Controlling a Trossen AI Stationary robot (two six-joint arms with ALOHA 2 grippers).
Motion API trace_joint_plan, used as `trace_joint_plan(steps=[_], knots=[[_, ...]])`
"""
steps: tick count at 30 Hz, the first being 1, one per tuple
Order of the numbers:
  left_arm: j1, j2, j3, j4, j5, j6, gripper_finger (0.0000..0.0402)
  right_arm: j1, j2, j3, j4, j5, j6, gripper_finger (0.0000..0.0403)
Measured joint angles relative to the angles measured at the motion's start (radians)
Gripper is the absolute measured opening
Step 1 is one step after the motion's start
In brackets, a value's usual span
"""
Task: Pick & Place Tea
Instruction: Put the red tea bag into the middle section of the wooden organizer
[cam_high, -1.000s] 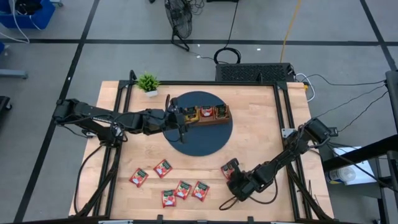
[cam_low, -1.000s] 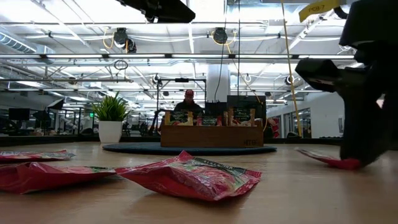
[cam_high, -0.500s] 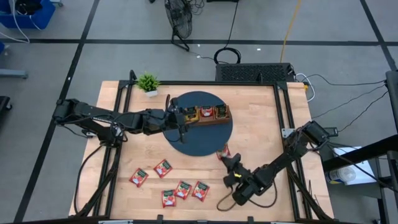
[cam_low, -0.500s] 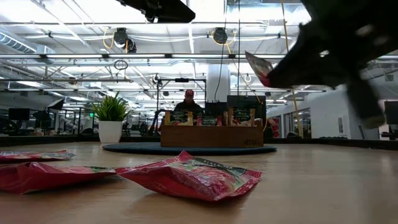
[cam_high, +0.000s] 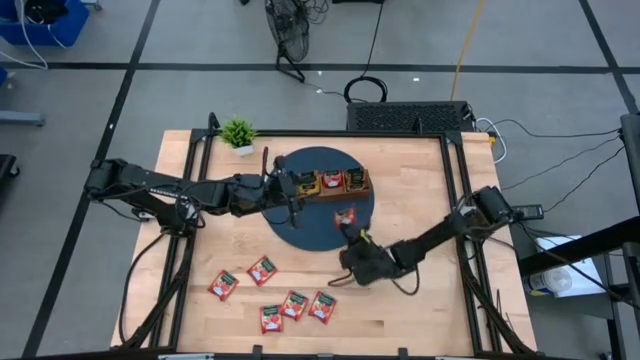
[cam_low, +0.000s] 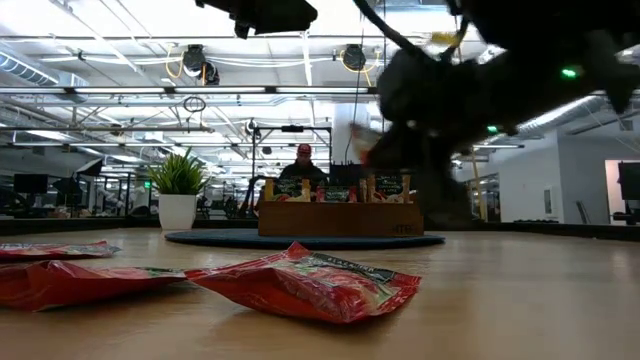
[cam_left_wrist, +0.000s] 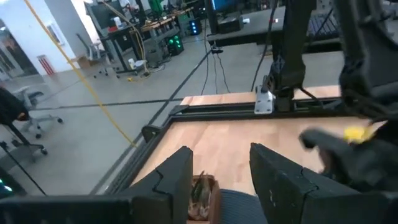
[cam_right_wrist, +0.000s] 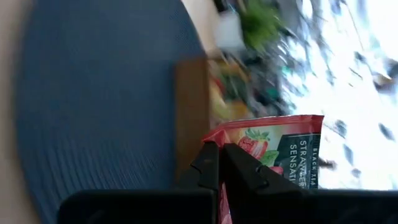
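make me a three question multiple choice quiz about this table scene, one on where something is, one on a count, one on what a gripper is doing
1. Where does the brown wooden three-compartment tray sit?
A. On the round dark blue mat
B. On the bare wood by the table's front edge
C. On the grey floor

2. How many red square tea sachets lie loose on the light wooden table near its front edge?
A. Two
B. Five
C. Nine

3. What is the right gripper doing?
A. Hanging open and empty
B. Shut on a red strawberry tea sachet
C. Holding the small green potted plant

Answers:
1 A, the high view shows the tray on the mat's far part.
2 B, five lie there in the high view.
3 B, the right wrist view shows its fingers pinching the sachet's edge.
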Motion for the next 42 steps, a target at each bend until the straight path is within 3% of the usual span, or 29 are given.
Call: trace_joint_plan(steps=[6, 8, 10, 11, 15, 18, 26, 32, 42], knots=[[0.011, 0.0, 0.0, -0.034, -0.007, 0.04, 0.0161, -0.103, -0.003, -0.021, 0.251, -0.507, -0.255, 0.0], [0.018, 0.0, 0.0, -0.078, 0.009, 0.013, 0.0161, -0.144, -0.003, -0.021, 0.285, -0.618, -0.285, 0.0], [0.027, 0.0, 0.0, -0.123, 0.017, -0.003, 0.0161, -0.185, -0.003, -0.021, 0.312, -0.664, -0.309, 0.0], [0.034, 0.0, 0.0, -0.143, 0.018, -0.004, 0.0161, -0.204, -0.003, -0.021, 0.323, -0.649, -0.335, 0.0], [0.067, 0.0, 0.0, -0.226, -0.017, -0.018, 0.0161, -0.263, -0.003, -0.021, 0.4, -0.422, -0.508, 0.0], [0.089, 0.0, 0.0, -0.236, -0.024, -0.059, 0.0161, -0.29, -0.003, -0.021, 0.499, -0.358, -0.622, 0.0], [0.158, 0.0, 0.0, -0.25, 0.027, -0.147, 0.0161, -0.304, -0.003, -0.02, 0.694, -0.396, -0.778, 0.0], [0.18, 0.011, 0.0, -0.227, 0.13, -0.164, 0.0161, -0.318, -0.003, -0.02, 0.727, -0.441, -0.831, 0.0], [0.163, -0.001, 0.002, -0.112, 0.175, -0.136, 0.0161, -0.334, -0.003, -0.02, 0.743, -0.436, -0.844, 0.0]])
